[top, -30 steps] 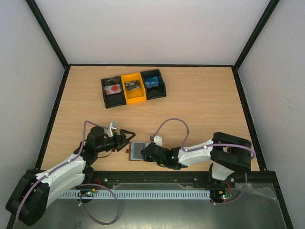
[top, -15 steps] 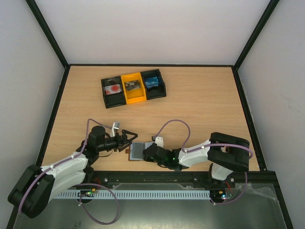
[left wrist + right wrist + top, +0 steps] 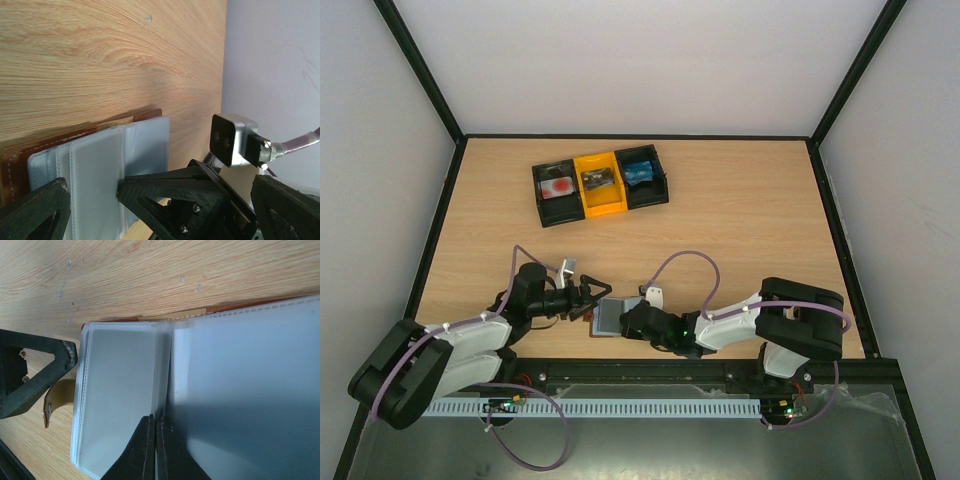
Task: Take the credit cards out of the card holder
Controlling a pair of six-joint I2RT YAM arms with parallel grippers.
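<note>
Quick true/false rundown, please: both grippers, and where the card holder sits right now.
1. The left gripper is open. True.
2. The card holder lies folded shut. False: it lies open, with its clear sleeves facing up.
3. The right gripper is shut, with its tips over the sleeves. True.
4. The card holder sits in the yellow bin of the tray. False: it lies on the table between the two grippers, well apart from the tray.
</note>
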